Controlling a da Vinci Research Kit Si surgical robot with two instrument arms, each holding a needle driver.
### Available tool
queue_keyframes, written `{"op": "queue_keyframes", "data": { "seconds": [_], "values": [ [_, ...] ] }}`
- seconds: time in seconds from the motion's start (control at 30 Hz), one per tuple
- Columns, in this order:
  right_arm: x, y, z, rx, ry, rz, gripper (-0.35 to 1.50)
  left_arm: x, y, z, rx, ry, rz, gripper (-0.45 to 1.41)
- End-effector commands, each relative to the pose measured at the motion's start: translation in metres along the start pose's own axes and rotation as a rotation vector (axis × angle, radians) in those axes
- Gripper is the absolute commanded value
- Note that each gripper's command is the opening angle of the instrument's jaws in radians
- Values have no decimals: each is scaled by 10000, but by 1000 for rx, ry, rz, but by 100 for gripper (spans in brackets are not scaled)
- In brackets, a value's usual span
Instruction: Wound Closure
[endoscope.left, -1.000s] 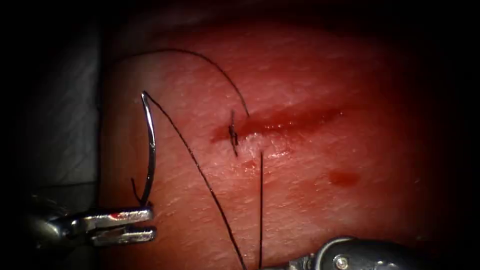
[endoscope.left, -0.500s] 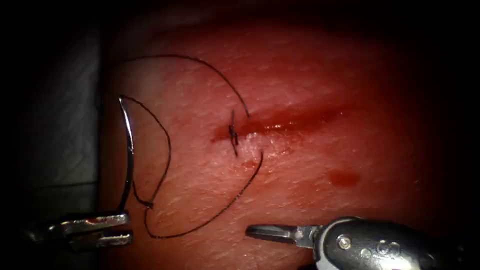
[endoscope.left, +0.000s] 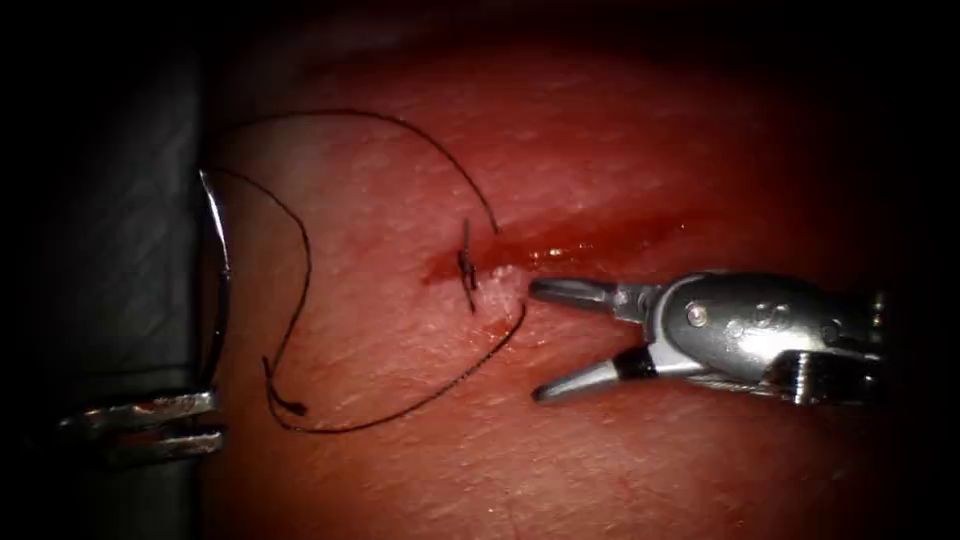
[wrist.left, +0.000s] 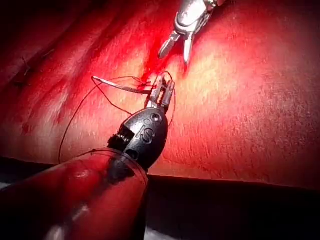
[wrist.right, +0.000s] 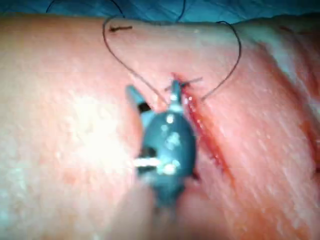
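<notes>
Left end effector (endoscope.left: 205, 420) grips the needle (endoscope.left: 218, 270) off-tissue; right end effector (endoscope.left: 537, 342) gapes empty.

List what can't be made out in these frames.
- Needle tip: the left tool grips the needle near one end, at the tissue's left edge, outside the tissue; which end is unclear in the endoscope view.
- Thread: its path inside the tissue is hidden.
- Right tool: open, holding nothing; whether its upper jaw touches the tissue cannot be told.
</notes>
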Motion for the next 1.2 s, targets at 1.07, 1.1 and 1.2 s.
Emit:
{"op": "queue_keyframes", "data": {
  "seconds": [1.07, 1.1, 1.2],
  "values": [
    [-51, 3, 17, 10, -73, -147, -35, -7, 4, 11, -4, 5, -1, -45],
    [-48, 1, 16, 7, -64, -134, -35, -7, 4, 11, -4, 5, -1, -45],
    [-44, -3, 16, 7, -61, -133, -35, -6, 4, 11, -4, 5, -1, -45]
  ]
}}
